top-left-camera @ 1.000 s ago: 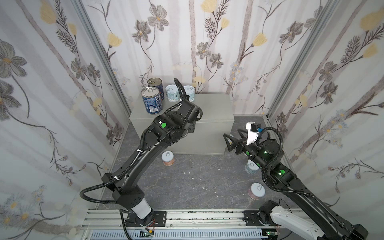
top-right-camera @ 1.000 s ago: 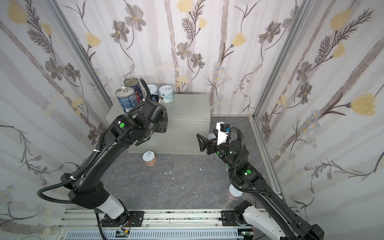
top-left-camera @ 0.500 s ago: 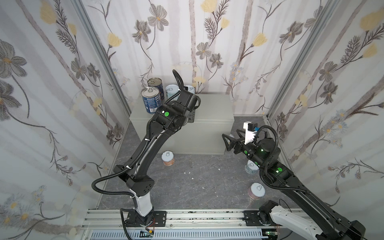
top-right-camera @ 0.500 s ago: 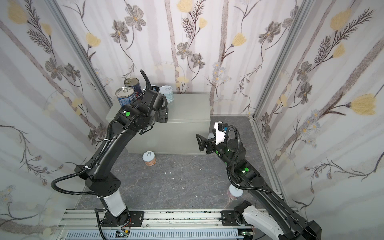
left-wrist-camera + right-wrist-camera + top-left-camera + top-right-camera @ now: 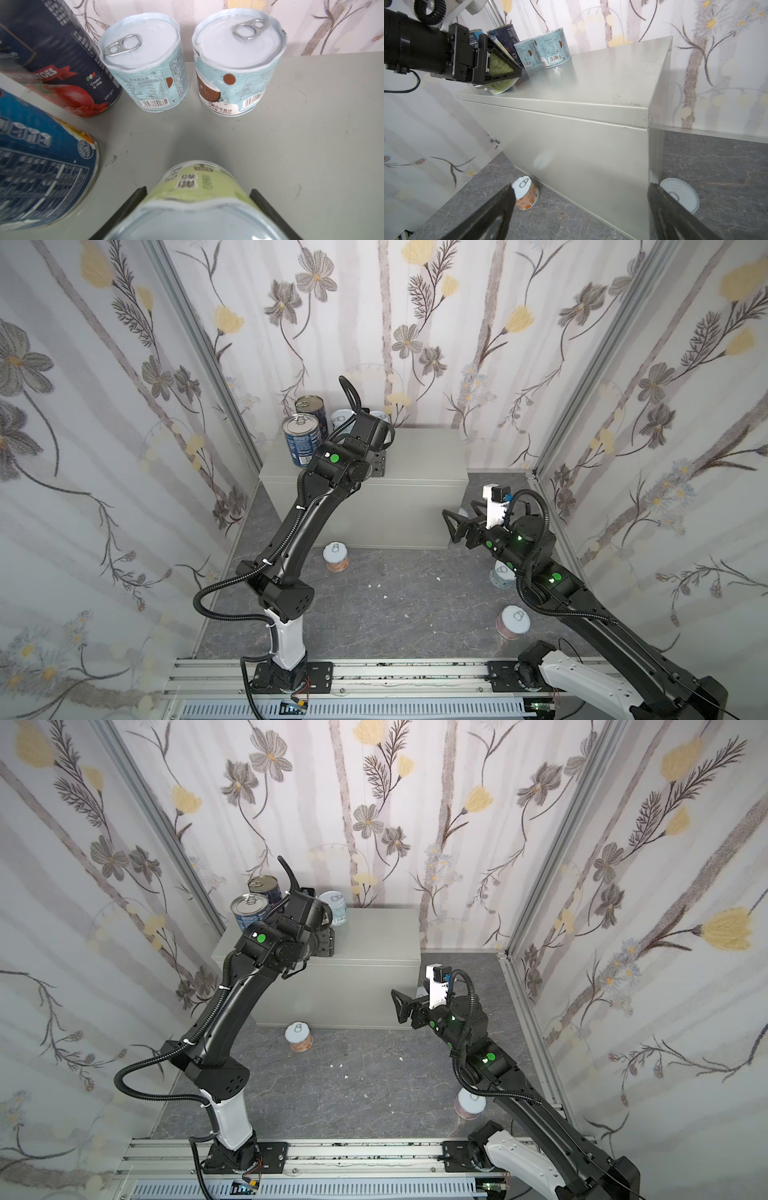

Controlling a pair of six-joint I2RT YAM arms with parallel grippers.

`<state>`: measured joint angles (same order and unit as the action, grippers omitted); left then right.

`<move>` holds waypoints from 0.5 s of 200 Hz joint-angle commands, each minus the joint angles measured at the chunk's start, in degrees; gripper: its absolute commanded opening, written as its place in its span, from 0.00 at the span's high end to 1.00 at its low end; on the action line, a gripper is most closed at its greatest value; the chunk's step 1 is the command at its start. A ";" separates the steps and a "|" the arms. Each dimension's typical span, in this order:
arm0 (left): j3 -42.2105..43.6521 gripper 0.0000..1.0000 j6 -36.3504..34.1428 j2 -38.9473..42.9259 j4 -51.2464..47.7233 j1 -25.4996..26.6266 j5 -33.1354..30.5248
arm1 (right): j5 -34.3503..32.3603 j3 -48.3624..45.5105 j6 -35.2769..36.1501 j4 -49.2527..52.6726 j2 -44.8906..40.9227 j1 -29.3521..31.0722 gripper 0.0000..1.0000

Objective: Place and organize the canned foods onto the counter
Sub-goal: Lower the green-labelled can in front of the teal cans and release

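Left tool (image 5: 197,190) grips green can (image 5: 199,205) over counter (image 5: 291,145).

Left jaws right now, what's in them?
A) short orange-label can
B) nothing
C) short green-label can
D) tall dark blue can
C: in the left wrist view the short green-label can sits clamped between the left jaws, just above the counter.
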<state>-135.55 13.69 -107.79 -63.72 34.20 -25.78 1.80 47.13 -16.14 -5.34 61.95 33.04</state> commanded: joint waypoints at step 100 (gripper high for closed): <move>-2.35 0.14 -1.40 -3.42 2.20 -1.68 -3.89 | 0.57 0.25 0.41 -0.59 0.27 0.02 0.00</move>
<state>-137.25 12.60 -111.48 -61.95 32.69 -27.03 1.83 47.11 -16.14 -5.28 62.24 33.04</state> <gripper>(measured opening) 0.846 0.996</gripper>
